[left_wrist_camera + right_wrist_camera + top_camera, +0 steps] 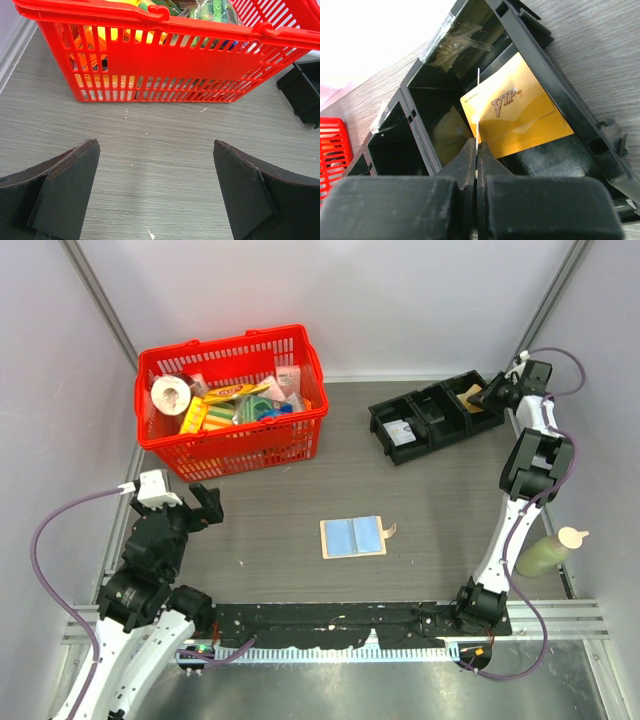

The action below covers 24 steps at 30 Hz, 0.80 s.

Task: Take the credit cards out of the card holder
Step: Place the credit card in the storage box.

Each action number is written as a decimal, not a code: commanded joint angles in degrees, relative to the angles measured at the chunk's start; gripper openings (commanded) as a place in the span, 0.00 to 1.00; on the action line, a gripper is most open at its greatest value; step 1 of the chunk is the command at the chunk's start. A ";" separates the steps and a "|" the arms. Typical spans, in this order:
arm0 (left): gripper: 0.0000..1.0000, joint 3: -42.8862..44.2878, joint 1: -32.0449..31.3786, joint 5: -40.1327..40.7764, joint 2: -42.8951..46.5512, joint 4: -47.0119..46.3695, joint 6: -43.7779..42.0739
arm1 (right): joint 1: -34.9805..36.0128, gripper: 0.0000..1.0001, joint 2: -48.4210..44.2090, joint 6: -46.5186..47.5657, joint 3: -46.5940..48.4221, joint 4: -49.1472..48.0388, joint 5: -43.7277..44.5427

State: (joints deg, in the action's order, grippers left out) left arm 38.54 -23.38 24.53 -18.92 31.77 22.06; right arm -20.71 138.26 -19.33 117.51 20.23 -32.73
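Observation:
The card holder (352, 537) lies open and flat mid-table, tan with pale blue sleeves and a small tab on its right; no card shows on it. My right gripper (497, 390) (478, 145) is over the right end compartment of the black tray (437, 415) (555, 80). It is shut on a thin card (478, 100), seen edge-on as a pale line standing up from the fingertips. A yellow-orange credit card (520, 115) marked VIP lies slanted inside that compartment. My left gripper (207, 505) (156, 150) is open over bare table, far left of the holder.
A red basket (232, 400) (165, 60) of groceries stands at the back left, just ahead of my left fingers. The tray's left compartment holds a whitish card (400, 432). A green bottle (548, 552) stands at the right edge beside the right arm.

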 commanded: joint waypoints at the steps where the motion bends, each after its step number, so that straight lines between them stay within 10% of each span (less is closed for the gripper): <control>1: 1.00 -0.05 0.61 -0.54 -0.51 -3.12 -0.27 | 0.14 0.01 -2.37 -2.46 0.17 -2.83 -0.68; 11: 1.00 -0.14 0.79 -0.45 0.81 -2.77 0.26 | -0.03 0.56 -8.96 -2.47 -4.66 -0.54 16.19; 24: 1.00 0.56 2.10 4.82 10.38 -2.85 2.89 | -0.03 0.77 -44.69 -2.63 -28.71 -5.46 29.04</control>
State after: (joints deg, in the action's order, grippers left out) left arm 38.44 -22.00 26.26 -11.73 31.55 23.68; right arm -20.64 108.92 -21.56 95.81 19.59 -7.97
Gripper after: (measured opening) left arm 0.994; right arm 0.753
